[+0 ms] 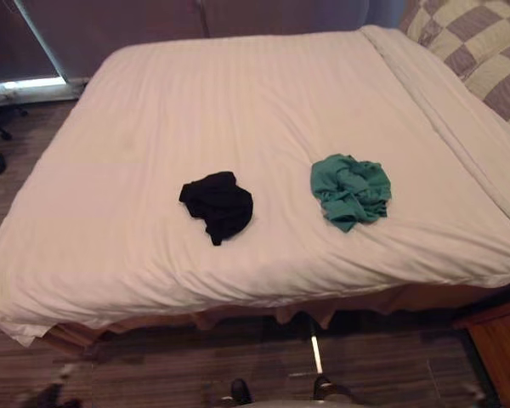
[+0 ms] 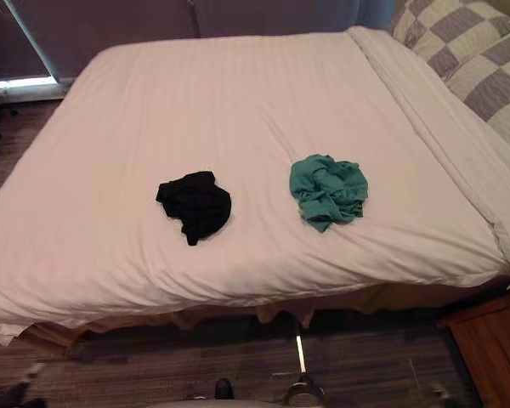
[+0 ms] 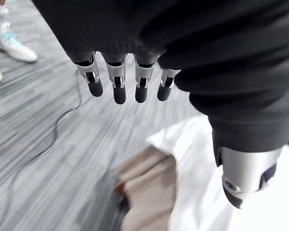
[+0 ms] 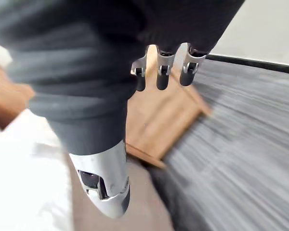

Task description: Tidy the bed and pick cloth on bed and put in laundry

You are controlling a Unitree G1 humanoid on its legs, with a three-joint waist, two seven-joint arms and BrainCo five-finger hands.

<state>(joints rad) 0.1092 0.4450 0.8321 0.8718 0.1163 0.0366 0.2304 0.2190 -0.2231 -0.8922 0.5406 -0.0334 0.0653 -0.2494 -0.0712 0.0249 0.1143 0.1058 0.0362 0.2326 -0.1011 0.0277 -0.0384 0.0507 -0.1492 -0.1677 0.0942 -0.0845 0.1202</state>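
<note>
A crumpled black cloth (image 1: 217,205) lies on the white bed (image 1: 195,102), a little left of the near middle. To its right, about a hand's width away, sits a bunched green cloth (image 1: 350,191). Both rest apart from each other, near the bed's front edge. My left hand (image 3: 118,86) hangs over the grey floor beside the sheet's corner (image 3: 197,144), fingers straight and holding nothing. My right hand (image 4: 163,72) hangs over the floor by a wooden bedside cabinet (image 4: 159,120), fingers relaxed and holding nothing.
Checkered pillows (image 1: 476,42) and a folded-back white duvet (image 1: 459,119) lie along the bed's right side. A wooden cabinet (image 1: 501,348) stands at the lower right. A person's shoes (image 3: 9,41) stand on the grey floor. A window strip (image 1: 25,83) glows at far left.
</note>
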